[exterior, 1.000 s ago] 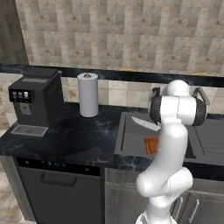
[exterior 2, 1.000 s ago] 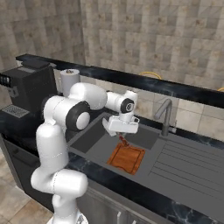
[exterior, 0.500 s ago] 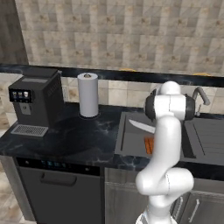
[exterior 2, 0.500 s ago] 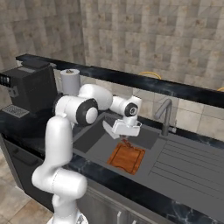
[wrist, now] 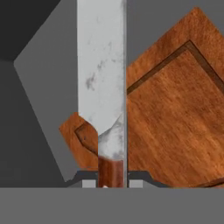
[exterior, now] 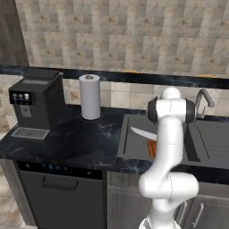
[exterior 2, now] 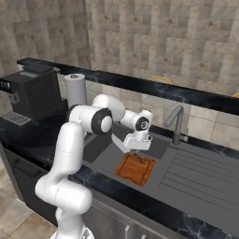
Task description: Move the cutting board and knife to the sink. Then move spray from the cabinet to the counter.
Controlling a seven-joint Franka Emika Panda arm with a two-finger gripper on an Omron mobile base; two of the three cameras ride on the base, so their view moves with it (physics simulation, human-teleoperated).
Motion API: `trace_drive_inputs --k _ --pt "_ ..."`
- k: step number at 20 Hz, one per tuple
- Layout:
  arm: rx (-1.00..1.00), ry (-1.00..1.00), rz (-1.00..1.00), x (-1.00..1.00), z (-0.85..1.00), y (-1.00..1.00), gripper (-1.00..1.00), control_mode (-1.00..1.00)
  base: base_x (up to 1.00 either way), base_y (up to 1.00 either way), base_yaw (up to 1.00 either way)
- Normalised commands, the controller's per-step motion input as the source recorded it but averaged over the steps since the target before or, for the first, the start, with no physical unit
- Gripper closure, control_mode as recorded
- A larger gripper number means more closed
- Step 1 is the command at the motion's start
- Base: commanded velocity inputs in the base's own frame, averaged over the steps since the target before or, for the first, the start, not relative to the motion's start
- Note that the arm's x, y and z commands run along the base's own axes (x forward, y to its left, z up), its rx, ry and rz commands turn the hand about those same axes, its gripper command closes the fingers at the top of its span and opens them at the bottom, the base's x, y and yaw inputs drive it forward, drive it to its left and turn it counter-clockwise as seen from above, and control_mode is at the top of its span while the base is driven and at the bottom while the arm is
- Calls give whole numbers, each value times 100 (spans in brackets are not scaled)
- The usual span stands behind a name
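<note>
Beige stone tiles cover the wall at the top of both base views, and below them runs the black counter [exterior: 85,138] with thin white lines in it. At the left of the left base view stands a black coffee machine [exterior: 36,105], and just right of it a white paper towel roll [exterior: 90,97] stands upright.

Near the middle of the right base view sits the dark grey sink [exterior 2: 186,175] with its slim metal faucet [exterior 2: 176,122]. Flat on the floor of the basin lies the reddish-brown cutting board [exterior 2: 136,169].

The gripper [exterior 2: 137,150] hangs above the board's far edge. Its fingers are squeezed almost together on the wooden handle of the knife [wrist: 101,83] (the handle sits at the bottom middle of the hand view). From there the silver blade runs straight up the frame, with the board beneath it to the right and grey sink floor to the left. In the left base view the blade [exterior: 142,133] sticks out left of the white arm, over the sink.
</note>
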Motion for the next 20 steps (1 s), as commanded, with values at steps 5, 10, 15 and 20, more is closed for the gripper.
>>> trace_drive_inputs --k 5,10,15,20 --pt "0 0 0 36 -49 -2 100 -100 0 0 0" --pt "1 0 0 39 -50 -6 100 -100 0 0 0" --pt "0 0 0 30 -46 -6 100 -100 0 0 0" --pt "0 -1 1 8 -43 -2 100 -100 0 0 0"
